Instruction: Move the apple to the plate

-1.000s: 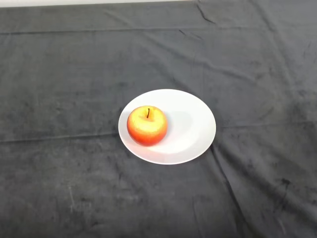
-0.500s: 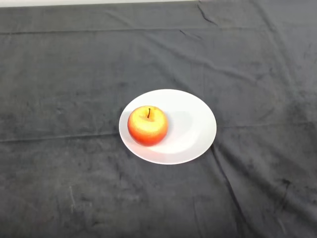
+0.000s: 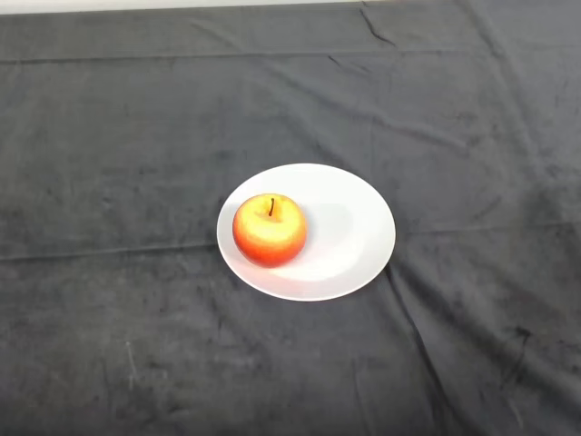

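Note:
A red and yellow apple stands upright, stem up, on the left part of a round white plate. The plate lies on the dark cloth near the middle of the table.
The dark cloth covers the whole table, with creases and folds across it. A pale strip of the table's far edge shows at the top.

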